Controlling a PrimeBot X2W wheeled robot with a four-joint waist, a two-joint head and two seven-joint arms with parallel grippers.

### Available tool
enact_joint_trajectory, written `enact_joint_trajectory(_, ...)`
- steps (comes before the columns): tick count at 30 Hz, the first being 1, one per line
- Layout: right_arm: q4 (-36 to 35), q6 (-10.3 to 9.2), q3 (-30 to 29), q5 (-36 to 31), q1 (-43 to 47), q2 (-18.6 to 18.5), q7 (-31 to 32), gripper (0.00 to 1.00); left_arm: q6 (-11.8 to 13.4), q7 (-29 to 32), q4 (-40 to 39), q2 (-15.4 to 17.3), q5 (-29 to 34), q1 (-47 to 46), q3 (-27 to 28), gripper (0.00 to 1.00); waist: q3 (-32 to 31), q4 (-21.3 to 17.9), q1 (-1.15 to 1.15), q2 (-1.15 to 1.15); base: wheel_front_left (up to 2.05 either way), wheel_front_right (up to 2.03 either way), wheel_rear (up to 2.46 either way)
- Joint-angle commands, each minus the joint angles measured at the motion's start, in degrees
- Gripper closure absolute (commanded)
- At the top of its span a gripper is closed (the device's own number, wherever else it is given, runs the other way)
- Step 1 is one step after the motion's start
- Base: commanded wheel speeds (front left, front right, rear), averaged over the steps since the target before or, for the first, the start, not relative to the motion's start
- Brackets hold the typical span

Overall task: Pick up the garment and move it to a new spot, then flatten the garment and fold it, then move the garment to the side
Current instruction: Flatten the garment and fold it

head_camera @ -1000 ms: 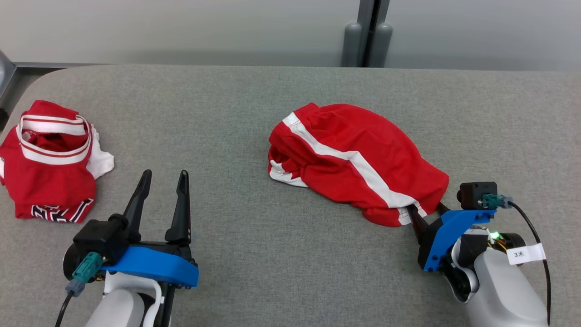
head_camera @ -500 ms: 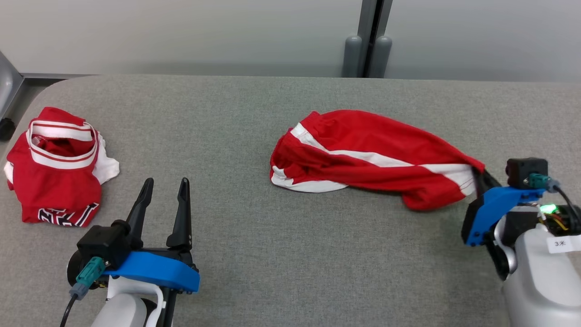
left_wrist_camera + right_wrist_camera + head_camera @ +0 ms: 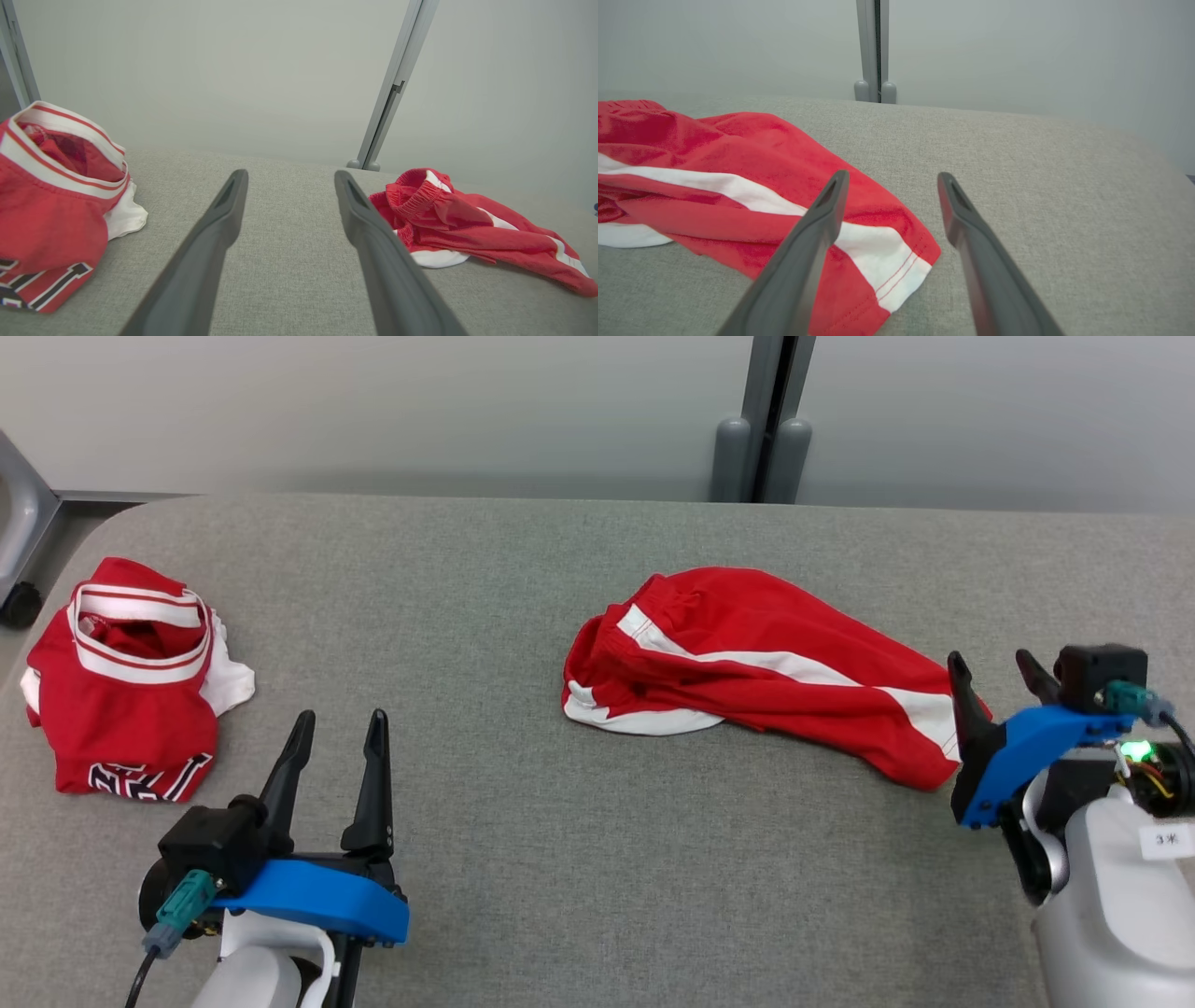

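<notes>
right of centre on the worktop (image 3: 523, 859), sprawled in loose folds: red garment (image 3: 747, 663) with a white stripe. probably light, limp and a little slick, apt to sag and bunch. best pinched at the stitched hem just beside the right gripper (image 3: 991, 665), or at the elastic waistband at its upper-left end. fingers of right gripper and left gripper (image 3: 341, 721) spread wide, holding nothing.

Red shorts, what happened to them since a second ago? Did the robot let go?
The right pincer took hold of the hem of the red shorts, dragged it toward the robot's right so the heap stretched out long, then let go; it now stands open beside the hem. The left pincer stayed open and idle, and the red jersey stayed put on the table.
</notes>
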Motion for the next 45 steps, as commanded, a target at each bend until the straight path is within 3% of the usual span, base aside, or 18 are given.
enact_joint_trajectory(1,-0.9,0.01,0.2,0.7,2.0,0.2,-1.0,0.00,0.2,-0.2,0.2,0.1,-0.1,0.6,0.0,0.00,-0.6,-0.4,0.00,0.00,0.00,0.00,0.00)
enact_joint_trajectory(11,-17.1,0.01,4.3,4.9,16.8,2.9,-8.8,0.00,1.1,-1.2,0.4,0.5,-0.7,3.6,0.9,0.00,-4.8,-3.8,0.00,0.00,0.00,0.00,0.00)
enact_joint_trajectory(19,-25.9,0.02,7.8,8.3,25.7,3.4,-6.2,0.00,0.3,1.7,1.9,0.2,0.2,1.1,-1.6,0.00,-6.0,-6.3,0.00,0.00,0.00,0.00,0.00)
enact_joint_trajectory(31,-28.7,0.02,12.5,10.9,24.9,3.4,-5.2,0.00,-3.6,13.0,17.3,-4.8,-0.6,-17.7,-6.5,0.00,-1.3,-11.4,0.00,0.00,0.00,0.00,0.00)
enact_joint_trajectory(43,-26.9,0.02,14.5,12.3,22.0,3.4,-7.3,0.00,-5.9,19.4,30.9,-4.3,-2.2,-26.7,-6.7,0.00,3.0,-16.3,0.00,0.00,0.00,0.00,0.00)
enact_joint_trajectory(45,-26.6,0.02,14.4,12.4,21.9,3.4,-7.4,0.00,-6.6,19.6,31.7,-4.5,-2.8,-27.1,-6.9,1.00,3.3,-16.4,0.00,0.00,0.00,0.00,0.00)
